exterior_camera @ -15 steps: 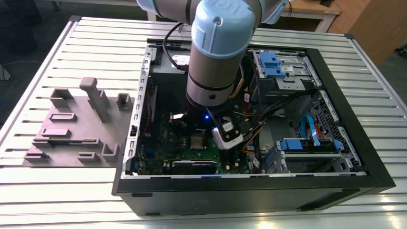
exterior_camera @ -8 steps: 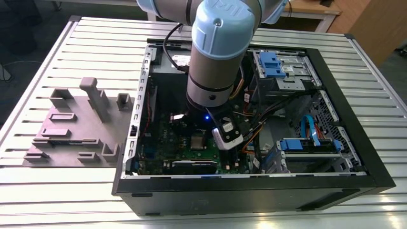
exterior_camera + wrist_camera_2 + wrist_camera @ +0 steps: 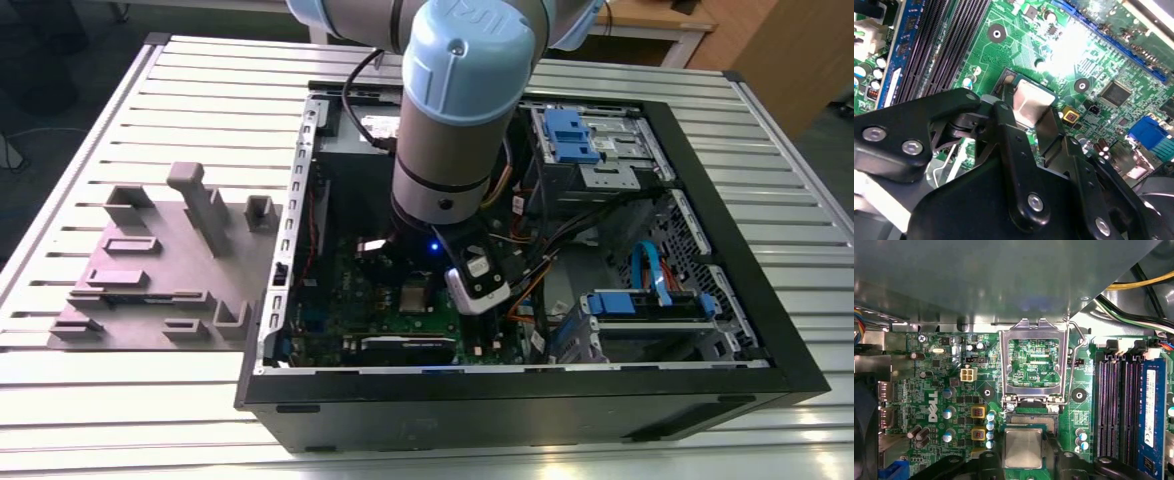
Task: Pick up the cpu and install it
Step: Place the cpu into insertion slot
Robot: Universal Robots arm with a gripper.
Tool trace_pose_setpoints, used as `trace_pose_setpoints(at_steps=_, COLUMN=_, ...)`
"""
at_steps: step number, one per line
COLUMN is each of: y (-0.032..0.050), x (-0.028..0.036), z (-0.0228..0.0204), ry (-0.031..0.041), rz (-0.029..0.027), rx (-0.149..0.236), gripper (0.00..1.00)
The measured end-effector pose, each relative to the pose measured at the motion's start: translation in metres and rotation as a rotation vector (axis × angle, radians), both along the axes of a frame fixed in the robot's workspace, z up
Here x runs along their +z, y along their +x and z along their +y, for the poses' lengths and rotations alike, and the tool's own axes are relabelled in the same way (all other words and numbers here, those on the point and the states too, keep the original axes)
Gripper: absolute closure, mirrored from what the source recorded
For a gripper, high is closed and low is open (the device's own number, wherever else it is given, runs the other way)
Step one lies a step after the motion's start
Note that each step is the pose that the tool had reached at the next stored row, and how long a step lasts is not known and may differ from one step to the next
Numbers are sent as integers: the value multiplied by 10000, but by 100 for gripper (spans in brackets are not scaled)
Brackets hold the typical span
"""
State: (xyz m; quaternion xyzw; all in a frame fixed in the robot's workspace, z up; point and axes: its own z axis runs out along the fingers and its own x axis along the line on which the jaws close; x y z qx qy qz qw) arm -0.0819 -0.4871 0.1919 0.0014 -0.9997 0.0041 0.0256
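Note:
The cpu [image 3: 1023, 447] is a small silvery square held between my gripper's [image 3: 1023, 454] black fingers [image 3: 995, 457], one on each side. It hangs over or rests on the socket [image 3: 1030, 419]; I cannot tell which, and a dark strip of the socket shows beyond it. The second wrist view has the cpu [image 3: 1029, 102] at the tip of the gripper [image 3: 1029, 114], fingers [image 3: 1006, 125] against its edges, over the green motherboard [image 3: 1019, 45]. In the exterior view the gripper [image 3: 416, 298] reaches down into the black computer case [image 3: 534, 400].
The socket's metal load plate [image 3: 1004, 360] stands flipped open beside the cpu, its wire lever [image 3: 1074, 365] raised. Memory slots [image 3: 1114, 405] and a blue memory stick [image 3: 1152, 410] lie close. Blue drive cages [image 3: 567, 135] and cables crowd the case. A grey fixture [image 3: 160, 270] sits at the exterior view's left.

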Motion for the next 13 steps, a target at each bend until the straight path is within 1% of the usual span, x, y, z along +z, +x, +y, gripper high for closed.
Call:
trace_pose_setpoints(at_steps=1, y=0, x=0, z=0, ry=1, rz=-1, rx=0, gripper=55)
trace_pose_setpoints(at_steps=2, y=0, x=0, z=0, ry=1, rz=-1, rx=0, gripper=59)
trace_pose_setpoints(at_steps=6, y=0, x=0, z=1, ry=3, rz=-3, rx=0, gripper=59)
trace_pose_setpoints(at_steps=7, y=1, x=7, z=1, ry=5, rz=-5, rx=0, gripper=59)
trace_pose_setpoints(at_steps=10, y=3, x=52, z=1, ry=-5, rz=-2, rx=0, gripper=59)
trace_pose_setpoints(at_steps=13, y=4, x=53, z=1, ry=-1, rz=-4, rx=0, gripper=59)
